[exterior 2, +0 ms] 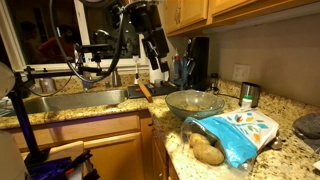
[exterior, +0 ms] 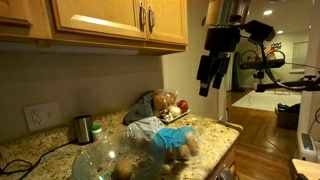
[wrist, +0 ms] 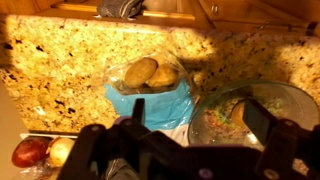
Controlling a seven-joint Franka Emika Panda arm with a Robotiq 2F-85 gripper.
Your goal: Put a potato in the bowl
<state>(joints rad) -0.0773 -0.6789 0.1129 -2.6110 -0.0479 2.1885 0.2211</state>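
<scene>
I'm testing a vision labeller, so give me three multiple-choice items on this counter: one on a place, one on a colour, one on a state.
1. Where do the potatoes lie? A on a plate; B at the mouth of the bag; C in a drawer.
2. What colour is the bag? A red; B blue; C black.
3. How is the gripper? A open and empty; B shut on a potato; C shut on the bag.

1 B: the wrist view shows them at the bag's opening.
2 B: its plastic shows blue there.
3 A: its fingers stand apart with nothing between them.
</scene>
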